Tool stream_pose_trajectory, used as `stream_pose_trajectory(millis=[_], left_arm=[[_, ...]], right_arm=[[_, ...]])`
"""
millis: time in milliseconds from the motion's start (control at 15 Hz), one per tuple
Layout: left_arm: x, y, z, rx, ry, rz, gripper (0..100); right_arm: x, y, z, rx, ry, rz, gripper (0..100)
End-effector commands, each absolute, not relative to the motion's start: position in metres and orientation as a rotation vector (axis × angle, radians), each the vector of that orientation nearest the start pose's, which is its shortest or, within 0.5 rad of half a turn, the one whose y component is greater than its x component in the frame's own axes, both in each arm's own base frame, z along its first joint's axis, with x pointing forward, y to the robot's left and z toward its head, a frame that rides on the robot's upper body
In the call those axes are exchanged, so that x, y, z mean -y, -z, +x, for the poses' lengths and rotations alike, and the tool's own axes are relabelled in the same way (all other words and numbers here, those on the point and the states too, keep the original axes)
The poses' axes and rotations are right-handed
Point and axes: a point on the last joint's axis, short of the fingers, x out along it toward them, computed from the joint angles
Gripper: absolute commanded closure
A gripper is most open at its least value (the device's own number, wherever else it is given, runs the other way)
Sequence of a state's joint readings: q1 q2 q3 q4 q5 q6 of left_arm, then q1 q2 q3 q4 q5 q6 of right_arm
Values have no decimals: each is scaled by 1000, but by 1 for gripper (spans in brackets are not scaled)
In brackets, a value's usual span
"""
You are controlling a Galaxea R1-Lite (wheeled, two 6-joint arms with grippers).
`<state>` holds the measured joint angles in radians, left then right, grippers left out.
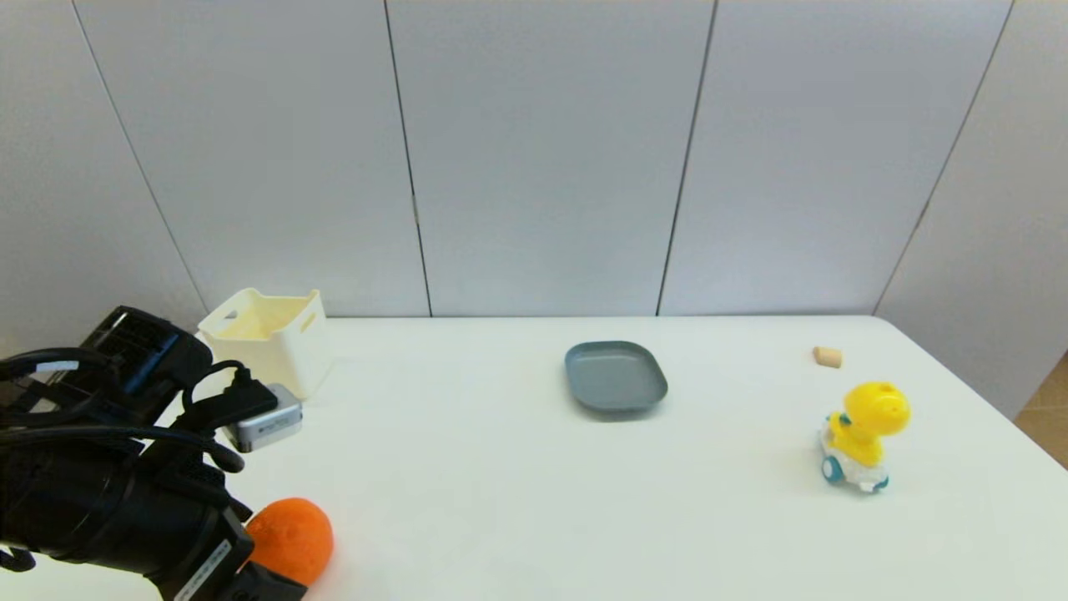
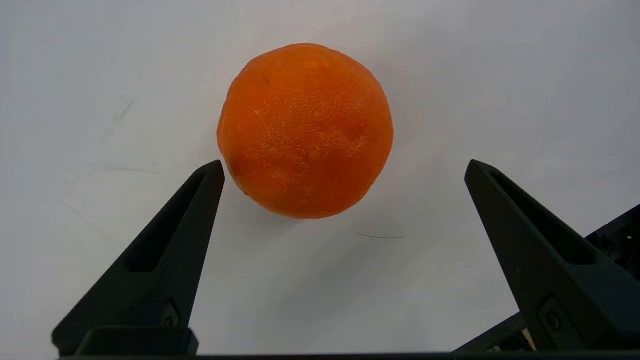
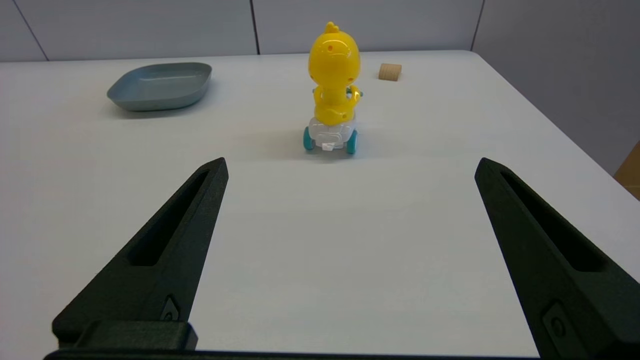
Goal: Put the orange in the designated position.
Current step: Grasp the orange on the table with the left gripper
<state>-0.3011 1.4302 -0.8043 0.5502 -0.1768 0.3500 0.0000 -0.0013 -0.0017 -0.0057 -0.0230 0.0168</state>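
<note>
The orange [image 2: 305, 131] is round and bright, with tiny bumps and a few small dents in its skin. It sits on the white table [image 1: 517, 501] at the near left, well apart from the grey plate [image 1: 616, 376] in the middle.

The left gripper [image 2: 344, 167] hangs over the orange with its two black fingers [image 2: 170, 240] spread wide and holding nothing. One fingertip is just beside the fruit, maybe touching it; it is hard to tell.

The head view hides part of the orange behind the left arm, but the left wrist view shows all of it.

The right gripper [image 3: 351, 165] shows only in its own wrist view, spread wide over the bare near table. Beyond it stand a yellow toy car [image 3: 331, 95] and a small tan block [image 3: 390, 71]. A cream box [image 1: 265, 335] stands at the far left.
</note>
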Motion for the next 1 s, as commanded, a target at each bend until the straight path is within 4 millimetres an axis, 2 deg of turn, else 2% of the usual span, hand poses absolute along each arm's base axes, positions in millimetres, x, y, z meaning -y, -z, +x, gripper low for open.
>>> stream_pose_trajectory(millis=[67,1000], left_arm=[[59,-158,180,-1125,617,375,0],[65,-136,206,-1246,552,367,0]], right_arm=[[1,-76,-23,9,23,17,0],[1,-76,-23,9,23,17,0]])
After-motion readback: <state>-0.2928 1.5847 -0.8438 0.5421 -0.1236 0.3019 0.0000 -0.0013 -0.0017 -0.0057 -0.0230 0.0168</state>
